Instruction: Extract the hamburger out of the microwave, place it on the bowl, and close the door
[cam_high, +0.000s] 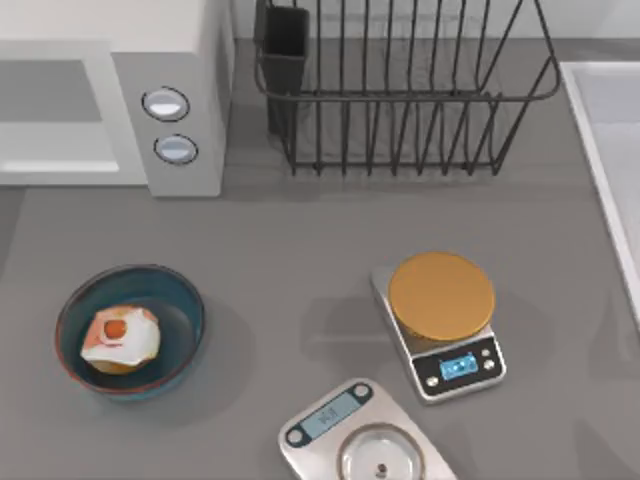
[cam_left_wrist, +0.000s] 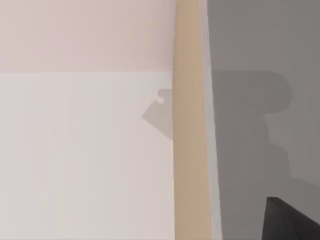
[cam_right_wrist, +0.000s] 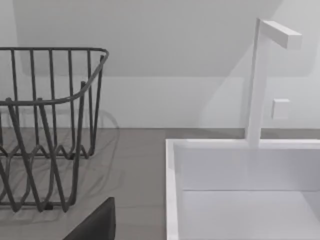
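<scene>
The hamburger (cam_high: 120, 338), a small orange-tan bun in white wrapping with a red-orange spot on top, sits inside the blue bowl (cam_high: 183, 302) at the tabletop's (cam_high: 300, 260) left, below the white microwave (cam_high: 185, 60).

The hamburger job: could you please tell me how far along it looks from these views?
The hamburger already sits inside the blue bowl at the table's left, so extraction and placement look done. The microwave front appears open in the top view, so closing looks still to be done. The left wrist view looks closely along a white panel with a tan bar.
</scene>
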